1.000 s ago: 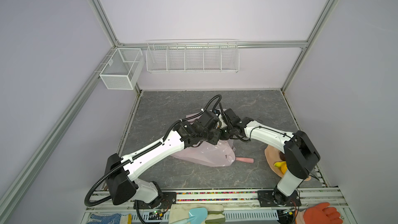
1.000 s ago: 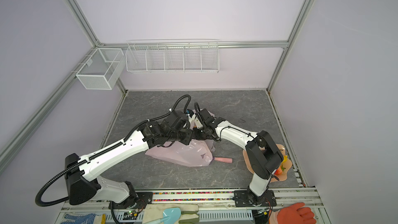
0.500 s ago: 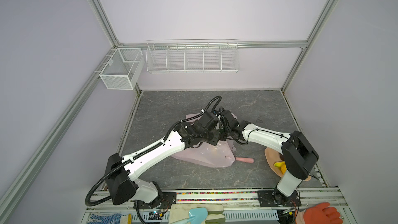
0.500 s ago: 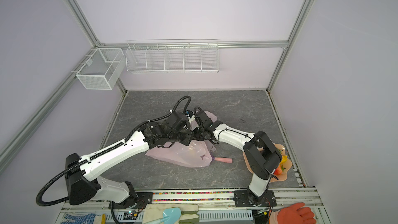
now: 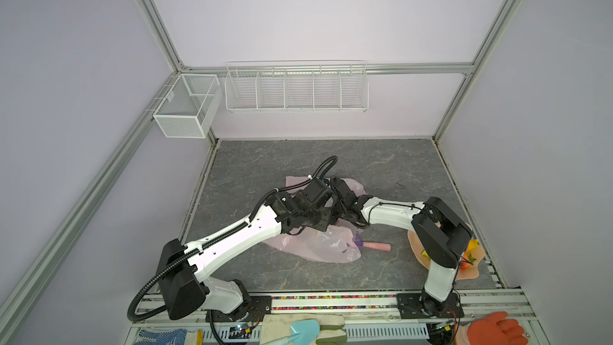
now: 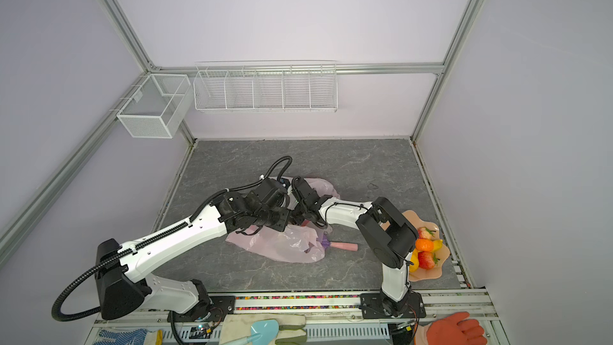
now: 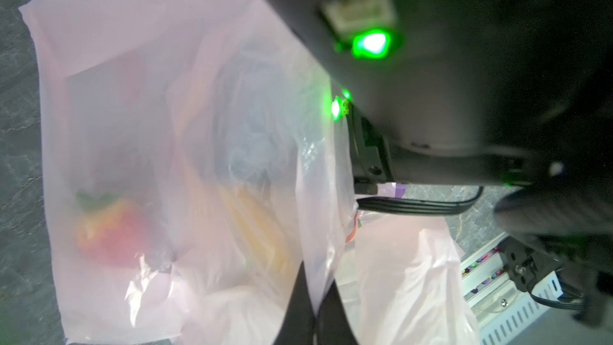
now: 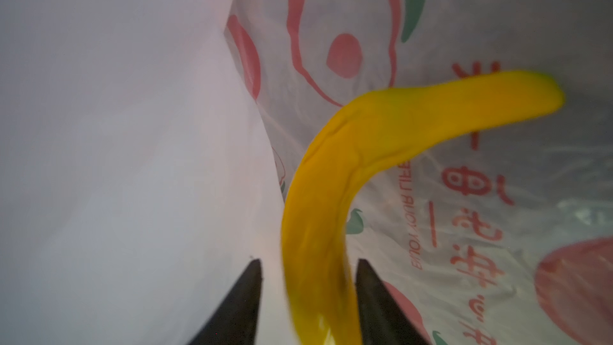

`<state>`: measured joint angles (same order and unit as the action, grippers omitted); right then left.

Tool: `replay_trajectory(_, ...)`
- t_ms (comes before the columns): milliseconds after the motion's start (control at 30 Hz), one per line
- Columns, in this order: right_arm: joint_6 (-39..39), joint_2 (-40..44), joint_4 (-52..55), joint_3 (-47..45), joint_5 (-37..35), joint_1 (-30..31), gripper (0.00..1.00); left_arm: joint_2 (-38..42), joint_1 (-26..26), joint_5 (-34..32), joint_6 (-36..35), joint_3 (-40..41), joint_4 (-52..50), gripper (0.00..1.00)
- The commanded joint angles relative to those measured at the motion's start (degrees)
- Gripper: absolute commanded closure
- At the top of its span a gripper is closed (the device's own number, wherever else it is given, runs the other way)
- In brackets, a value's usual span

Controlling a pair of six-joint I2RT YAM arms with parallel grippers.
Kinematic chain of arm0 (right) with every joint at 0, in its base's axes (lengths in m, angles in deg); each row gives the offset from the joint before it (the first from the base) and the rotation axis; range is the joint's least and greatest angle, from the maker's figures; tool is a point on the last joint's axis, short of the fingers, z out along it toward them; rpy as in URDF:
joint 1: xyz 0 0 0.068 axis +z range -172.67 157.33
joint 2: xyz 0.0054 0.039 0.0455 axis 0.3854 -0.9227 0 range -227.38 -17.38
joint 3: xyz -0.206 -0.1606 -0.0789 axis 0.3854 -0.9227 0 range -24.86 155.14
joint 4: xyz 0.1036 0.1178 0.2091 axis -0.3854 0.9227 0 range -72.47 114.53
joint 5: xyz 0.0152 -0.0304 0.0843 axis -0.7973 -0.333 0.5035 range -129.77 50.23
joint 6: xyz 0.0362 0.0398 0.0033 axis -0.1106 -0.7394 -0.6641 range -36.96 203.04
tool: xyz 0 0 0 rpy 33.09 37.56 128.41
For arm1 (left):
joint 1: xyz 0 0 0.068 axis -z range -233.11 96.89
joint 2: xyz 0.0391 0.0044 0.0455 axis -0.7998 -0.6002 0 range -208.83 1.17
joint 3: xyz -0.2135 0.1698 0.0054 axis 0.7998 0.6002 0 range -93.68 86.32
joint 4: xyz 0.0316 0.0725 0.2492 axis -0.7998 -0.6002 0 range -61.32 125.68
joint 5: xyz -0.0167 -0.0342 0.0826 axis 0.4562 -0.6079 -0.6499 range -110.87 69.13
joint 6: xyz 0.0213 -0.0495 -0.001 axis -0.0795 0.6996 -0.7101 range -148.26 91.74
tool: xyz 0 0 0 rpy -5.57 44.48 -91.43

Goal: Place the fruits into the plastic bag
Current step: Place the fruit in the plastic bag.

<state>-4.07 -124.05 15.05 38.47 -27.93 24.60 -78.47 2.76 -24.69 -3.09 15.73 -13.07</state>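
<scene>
**Banana drop-off inside bag**

Right hand [image 8: 308,262] is inside the translucent pale-pink plastic bag [image 5: 318,243]. Its jaws are parted around the yellow toy banana [image 8: 331,177], with a clear gap on one side, so I read it as let go rather than clamped.

Left hand [image 7: 315,280] is pinched tight on the film at the bag's mouth edge, holding it up.

Banana's long axis is a curve. Its near end sits between the right fingers and its far end points away from the hand, deeper into the bag, bending off to one side. It lies against the printed bag wall.

Red toy strawberry [image 7: 106,233] shows blurred through the film, already inside near the bag's closed end.

Step, my read: finish the release, then exit.
- Open fully before moving, so the banana doesn't drag back out.
- Pull the right hand straight back along its entry line, because the thin film snags easily.
- Keep the left pinch steady until the right hand is clear.

Tan wavy-edged plate [image 6: 444,253], well apart from the bag on the grey marbled counter [image 5: 381,174], holds more fruit, so several trips are left.
</scene>
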Motion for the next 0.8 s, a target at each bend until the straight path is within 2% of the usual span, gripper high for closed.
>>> replay_trajectory(0, -8.61, -0.22, 1.56, -0.63, -0.71, 5.56, 0.30, 0.49, 0.65, 0.28, -2.77, -0.96, 9.47, 1.00)
replay_trajectory(67, -8.75, 1.59, 3.22, -1.80, -1.14, 5.51, 0.19, 0.98, 0.64, -0.96, -3.01, -1.15, 8.75, 1.00)
replay_trajectory(267, -4.43, 7.26, 10.01, -2.83, -2.33, 5.04, 0.06, 2.61, 0.66, -4.25, -3.96, -2.45, 6.79, 1.00)
replay_trajectory(533, 3.72, 14.82, 18.42, -4.82, -4.44, 3.30, 0.00, 2.82, 0.64, -5.89, -5.13, -3.33, 5.42, 1.00)
replay_trajectory(767, 12.18, 19.98, 28.42, -5.23, -7.62, 2.18, 0.01, 2.82, 0.64, -5.92, -5.00, -2.49, 5.94, 1.00)
